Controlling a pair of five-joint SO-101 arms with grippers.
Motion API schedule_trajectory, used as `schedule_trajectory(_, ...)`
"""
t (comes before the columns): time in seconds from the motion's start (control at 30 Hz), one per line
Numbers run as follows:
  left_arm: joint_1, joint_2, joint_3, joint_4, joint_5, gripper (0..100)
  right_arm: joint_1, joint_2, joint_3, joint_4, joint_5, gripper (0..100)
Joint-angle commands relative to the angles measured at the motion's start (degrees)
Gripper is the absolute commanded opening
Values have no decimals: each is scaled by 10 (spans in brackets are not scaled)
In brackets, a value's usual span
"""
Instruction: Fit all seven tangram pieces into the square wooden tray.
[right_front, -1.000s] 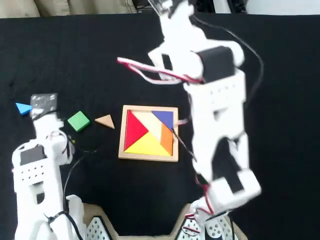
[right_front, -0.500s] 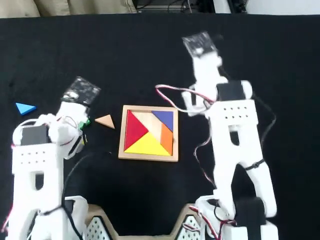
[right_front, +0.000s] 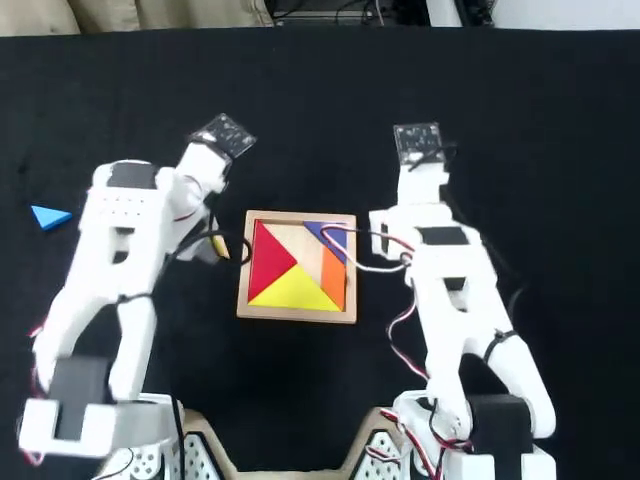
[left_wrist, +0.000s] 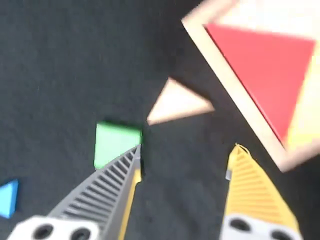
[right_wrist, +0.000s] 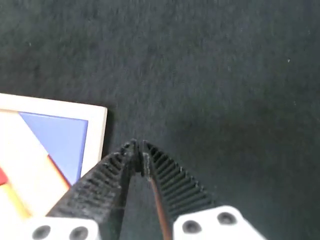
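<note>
The left pincer (left_wrist: 187, 149) is held wide open and empty above the black worktop (left_wrist: 60, 60). Its tips are set apart just short of the tan triangle (left_wrist: 177, 102). This spread is judged to be a readying for that triangle, which lies nearest the tray (left_wrist: 225, 67), just off its rim. The green square (left_wrist: 116, 142) is found beside the grey finger and is partly covered by it. The blue triangle (right_front: 50, 216) lies well apart from the tray, on the far left.

Four pieces are already seated in the tray: the red triangle (right_front: 270, 262), the yellow triangle (right_front: 295, 292), the orange piece (right_front: 333, 272) and the violet piece (right_wrist: 60, 140). A pale wood-coloured gap is left between the red triangle and the violet piece, so the task is judged a little past halfway.

The right pincer (right_wrist: 136, 147) is shut on nothing. It is held over bare worktop just beside the tray's corner by the violet piece, probably so that room is left for the other arm.
</note>
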Motion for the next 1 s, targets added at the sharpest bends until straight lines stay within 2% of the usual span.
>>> schedule_trajectory(0.0, 3, 36, -24, -102, 18, 277, 25, -23, 12, -56, -2, 11)
schedule_trajectory(0.17, -51, 70, -23, -195, 14, 206, 33, -22, 37, -106, -1, 11)
schedule_trajectory(0.33, -100, 91, -13, -241, -26, 199, 33, -18, 40, -118, -1, 11)
schedule_trajectory(0.5, -77, 98, 44, -245, -65, 196, 33, 23, 12, -118, -1, 11)
schedule_trajectory(0.97, -45, 98, 124, -240, -66, 197, 37, 82, -24, -113, -1, 11)
